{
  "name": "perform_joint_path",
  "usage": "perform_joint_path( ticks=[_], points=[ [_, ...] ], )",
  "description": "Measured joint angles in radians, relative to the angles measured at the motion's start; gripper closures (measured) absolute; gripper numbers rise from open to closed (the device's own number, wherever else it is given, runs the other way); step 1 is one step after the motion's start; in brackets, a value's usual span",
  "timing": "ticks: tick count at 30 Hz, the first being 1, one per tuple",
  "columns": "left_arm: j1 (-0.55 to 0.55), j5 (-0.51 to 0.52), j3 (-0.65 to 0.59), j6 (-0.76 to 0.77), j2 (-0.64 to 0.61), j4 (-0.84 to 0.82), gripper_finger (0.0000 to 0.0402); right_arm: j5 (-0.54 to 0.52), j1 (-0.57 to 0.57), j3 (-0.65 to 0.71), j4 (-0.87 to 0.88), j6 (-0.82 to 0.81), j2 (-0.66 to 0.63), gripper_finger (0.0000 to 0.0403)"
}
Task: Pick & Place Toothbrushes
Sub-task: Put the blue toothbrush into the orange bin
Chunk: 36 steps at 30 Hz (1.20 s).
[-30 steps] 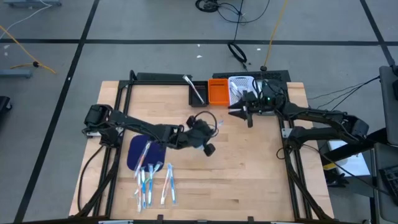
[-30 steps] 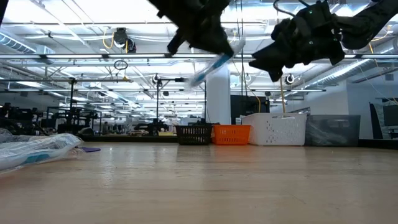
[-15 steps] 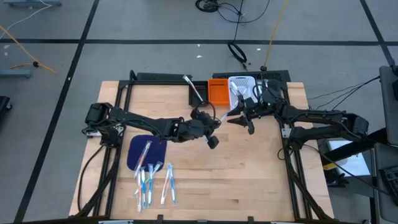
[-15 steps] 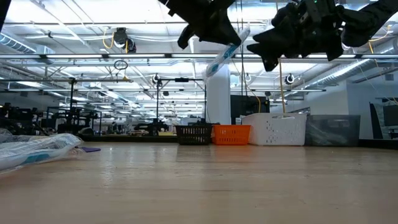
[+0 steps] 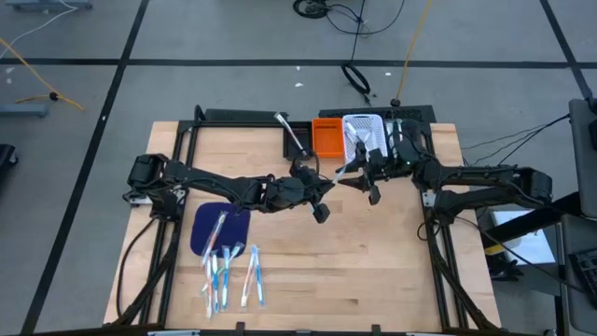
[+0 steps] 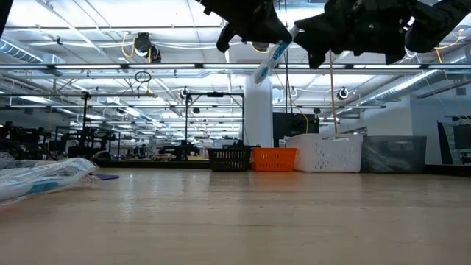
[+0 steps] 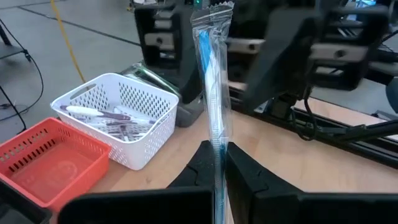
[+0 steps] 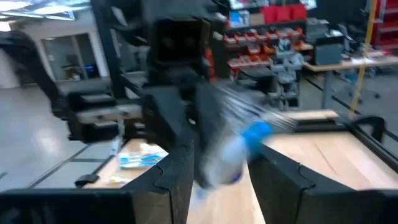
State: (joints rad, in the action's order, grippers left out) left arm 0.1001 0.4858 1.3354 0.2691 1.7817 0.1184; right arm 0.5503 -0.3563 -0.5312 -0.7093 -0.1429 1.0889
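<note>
Left gripper (image 7: 217,163) clamped on one wrapped toothbrush (image 7: 211,74), held well above the table near the bins; its long axis points from the left fingers toward the right gripper (image 8: 221,171). Right jaws stand apart, brush tip apparently between them, though contact is unclear. Handover to right arm looks imminent.

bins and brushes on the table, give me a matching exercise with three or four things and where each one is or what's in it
Things:
1. white bin
2. orange bin
3. blue mat
4. left gripper

States:
A. shut on a wrapped toothbrush, held up in the air
B. empty
C. holds several toothbrushes
D. lies near the loose toothbrushes on the wood

Pairs: 1-C, 2-B, 3-D, 4-A
</note>
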Motion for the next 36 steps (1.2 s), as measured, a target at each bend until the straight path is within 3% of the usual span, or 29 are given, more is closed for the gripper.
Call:
perform_joint_path(
  ticks=[5, 9, 11, 20, 26, 32, 36],
  points=[
    [-0.002, 0.0, 0.0, 0.002, 0.0, 0.001, 0.0396, -0.007, 0.014, 0.0, -0.018, 0.0, 0.0, 0.0283],
    [-0.001, -0.003, 0.0, 0.0, 0.0, 0.002, 0.0391, -0.006, 0.016, 0.0, -0.019, 0.01, 0.0, 0.0365],
    [-0.003, 0.0, 0.0, -0.001, 0.0, 0.002, 0.038, -0.005, 0.019, 0.0, -0.021, 0.027, 0.0, 0.0385],
    [-0.003, 0.013, 0.0, -0.06, 0.0, 0.005, 0.0336, -0.025, 0.019, 0.0, -0.02, 0.027, 0.0, 0.0386],
    [-0.003, 0.014, 0.0, -0.13, 0.0, 0.0, 0.0285, -0.025, 0.018, 0.0, -0.012, 0.025, 0.0, 0.0386],
    [0.005, 0.014, 0.002, -0.135, -0.076, -0.144, 0.0225, -0.025, -0.009, 0.0, -0.009, 0.024, 0.0, 0.0386],
    [0.014, 0.012, 0.001, -0.089, -0.133, -0.299, 0.0206, -0.029, -0.052, 0.0, -0.01, 0.024, 0.0, 0.0386]
  ],
)
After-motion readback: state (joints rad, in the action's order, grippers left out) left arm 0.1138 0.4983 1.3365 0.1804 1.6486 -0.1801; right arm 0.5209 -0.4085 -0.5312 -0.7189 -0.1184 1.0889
